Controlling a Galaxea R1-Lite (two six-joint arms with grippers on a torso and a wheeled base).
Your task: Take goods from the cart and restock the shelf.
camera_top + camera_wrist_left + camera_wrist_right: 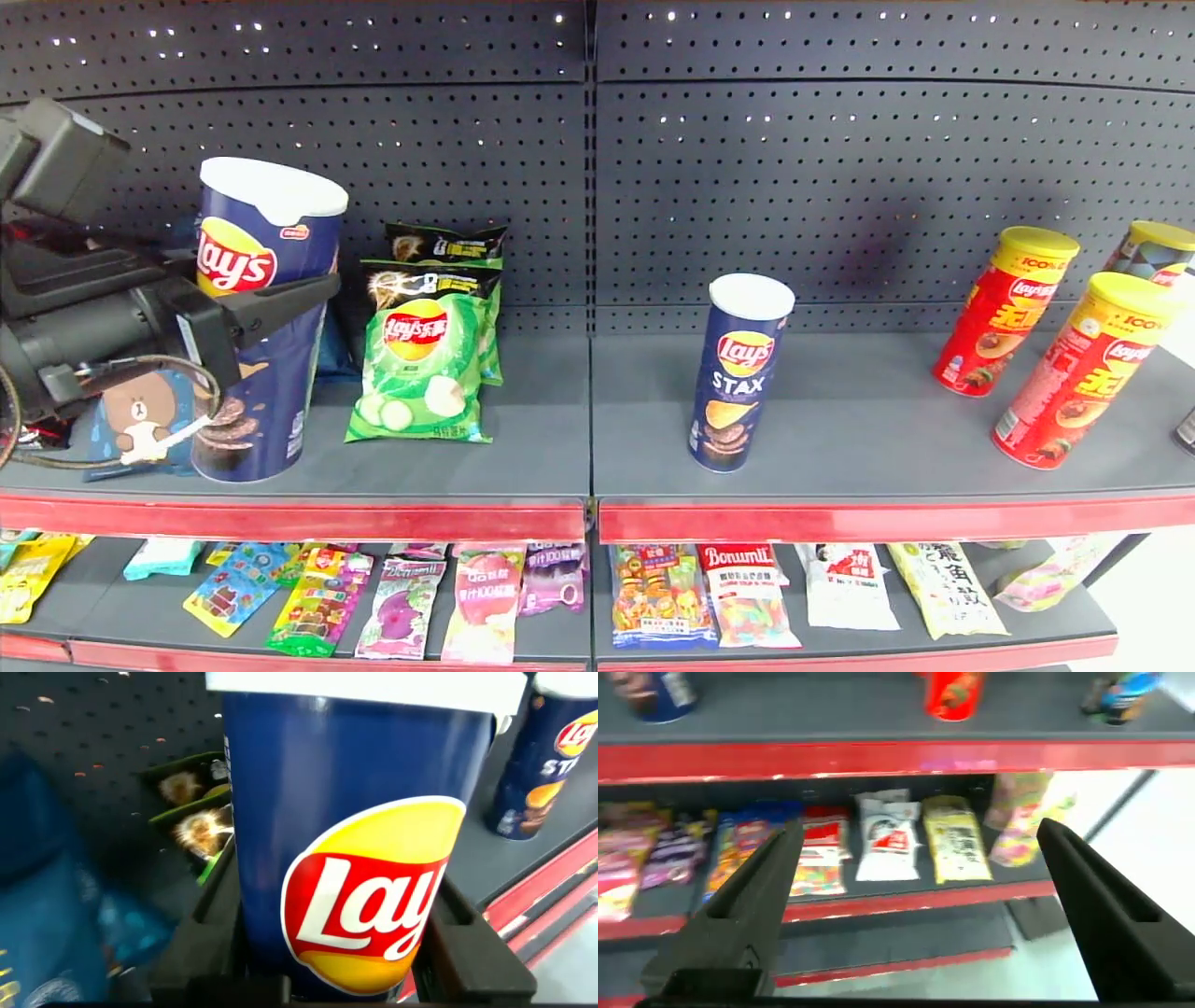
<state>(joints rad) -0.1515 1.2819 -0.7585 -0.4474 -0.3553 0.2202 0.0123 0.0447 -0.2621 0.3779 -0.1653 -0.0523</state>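
Item: tall blue chip canister (266, 233), held upright in front of the grey upper shelf (840, 411), just left of the green chip bag (420, 369); base still off the shelf, partly hidden by the arm. Left gripper (341, 915) clamped across its mid-body. Handling, as judged: light, stiff tube, glossy and slippery; its thin wall could dent, so a mid-height hold suited. Right gripper (920, 835) spread wide, holding nothing, facing snack packets (878, 845) below the bag's shelf. Surface flat, matte, red-lipped; bare room right of the bag

Bright even light; glare on the red shelf lip (840, 519), pegboard (840, 140) lines bowing at edges.
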